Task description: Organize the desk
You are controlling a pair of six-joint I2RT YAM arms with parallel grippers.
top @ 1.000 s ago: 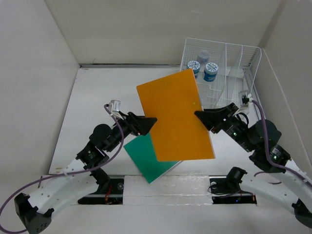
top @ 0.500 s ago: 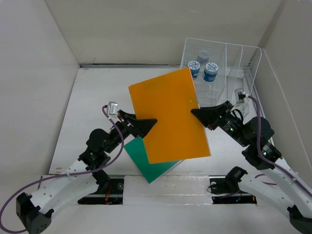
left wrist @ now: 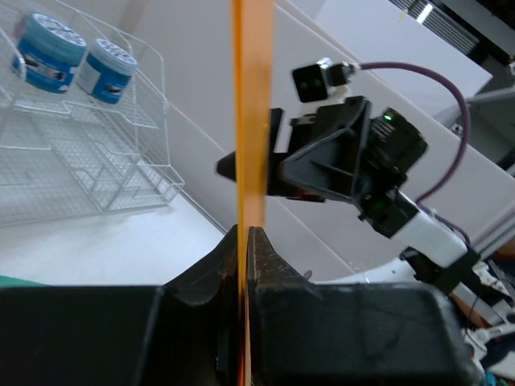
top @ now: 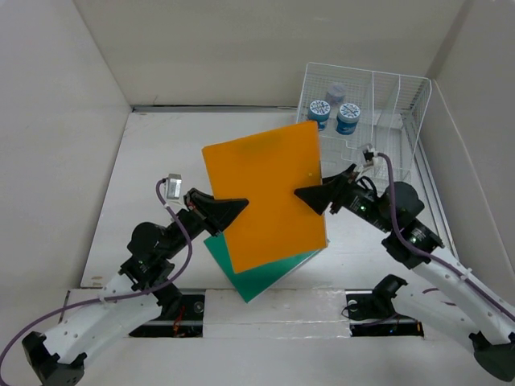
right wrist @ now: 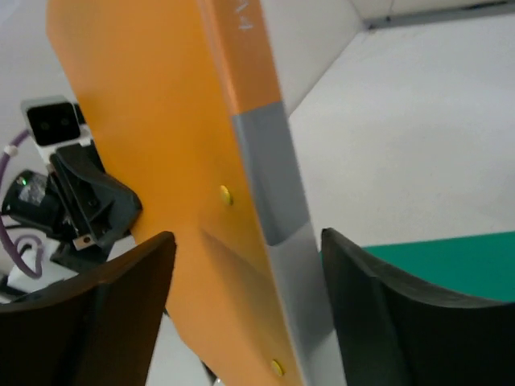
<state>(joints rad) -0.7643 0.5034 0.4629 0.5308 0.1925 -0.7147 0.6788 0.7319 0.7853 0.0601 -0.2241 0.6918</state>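
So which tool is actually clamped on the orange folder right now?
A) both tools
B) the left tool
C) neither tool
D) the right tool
B: in the left wrist view the left tool is pinched shut on the edge of the orange folder, while the right tool stands spread with a gap on either side of it.

From high behind, one camera overlooks the flat matte white desk, while both wrist cameras closely face one thin orange folder mid-frame.
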